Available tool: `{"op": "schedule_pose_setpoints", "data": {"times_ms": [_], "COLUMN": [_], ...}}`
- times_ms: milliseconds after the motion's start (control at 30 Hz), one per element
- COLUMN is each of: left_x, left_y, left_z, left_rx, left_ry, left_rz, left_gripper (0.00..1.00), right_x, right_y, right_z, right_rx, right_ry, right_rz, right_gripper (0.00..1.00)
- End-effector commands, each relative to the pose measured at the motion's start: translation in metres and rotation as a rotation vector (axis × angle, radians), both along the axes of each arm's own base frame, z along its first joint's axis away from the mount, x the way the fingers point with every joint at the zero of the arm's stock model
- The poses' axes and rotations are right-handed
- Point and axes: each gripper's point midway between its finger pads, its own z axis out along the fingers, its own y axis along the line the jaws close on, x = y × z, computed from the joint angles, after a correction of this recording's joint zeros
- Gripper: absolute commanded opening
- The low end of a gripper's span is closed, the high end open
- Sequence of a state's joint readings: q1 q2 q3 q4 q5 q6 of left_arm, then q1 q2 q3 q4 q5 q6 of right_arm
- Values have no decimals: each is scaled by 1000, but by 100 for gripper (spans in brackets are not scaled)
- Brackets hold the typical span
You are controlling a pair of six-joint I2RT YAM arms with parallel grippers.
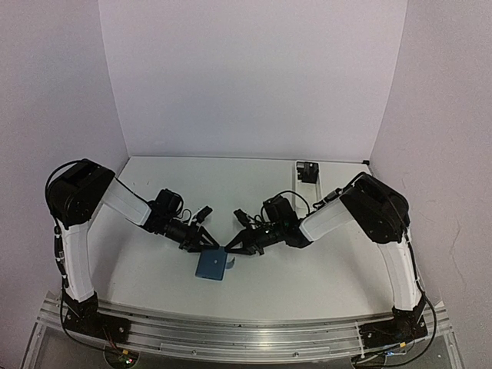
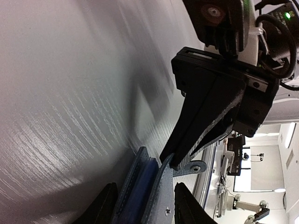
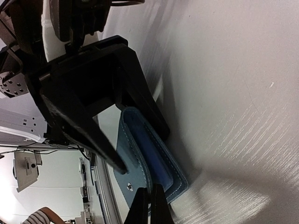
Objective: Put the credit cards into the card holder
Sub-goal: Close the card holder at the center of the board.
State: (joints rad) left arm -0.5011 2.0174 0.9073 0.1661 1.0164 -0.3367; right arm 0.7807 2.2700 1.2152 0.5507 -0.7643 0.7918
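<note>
Overhead view: the card holder [image 1: 211,266] lies near centre on the table [image 1: 330,261], with a white tray [image 1: 299,177] at the back, right of centre. Wrist views add detail: the right claw [image 3: 149,190] is pinched on its lifted cover. The left claw [image 2: 145,186] is spread, straddling it and hiding its far edge.

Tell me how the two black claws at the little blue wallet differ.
The left gripper holds its jaws apart, one on each face of the card holder; the right gripper is pinched shut on its flap. The left gripper reaches in from the left, the right gripper from the right. Both are black, two-fingered, and meet at the card holder.
</note>
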Motion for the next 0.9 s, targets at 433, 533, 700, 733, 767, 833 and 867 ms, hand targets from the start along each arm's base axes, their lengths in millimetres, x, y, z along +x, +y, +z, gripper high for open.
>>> {"op": "schedule_pose_setpoints", "data": {"times_ms": [433,533,700,733,767,833,867], "left_x": [-14,-11,4,11,14,19,20], "left_y": [4,2,7,8,8,8,9], "left_z": [-18,0,33,42,46,43,36], "left_rx": [46,-10,-109,-135,-148,-136,-114], "left_ry": [53,31,-110,-171,-205,-238,-228], "left_rz": [-33,-75,-132,-135,-135,-118,-105], "left_gripper": [0,0,0,0,0,4,5], "right_x": [19,34,31,20,11,-11,-15], "right_y": [-2,-24,-57,-61,-62,-61,-60], "right_z": [25,47,69,62,54,31,25], "right_rx": [12,28,54,42,27,-3,-12], "right_ry": [-71,-111,-174,-170,-167,-134,-113], "right_rz": [-102,-131,-115,-98,-88,-57,-55], "right_gripper": [12,36,57,58,59,60,59]}}
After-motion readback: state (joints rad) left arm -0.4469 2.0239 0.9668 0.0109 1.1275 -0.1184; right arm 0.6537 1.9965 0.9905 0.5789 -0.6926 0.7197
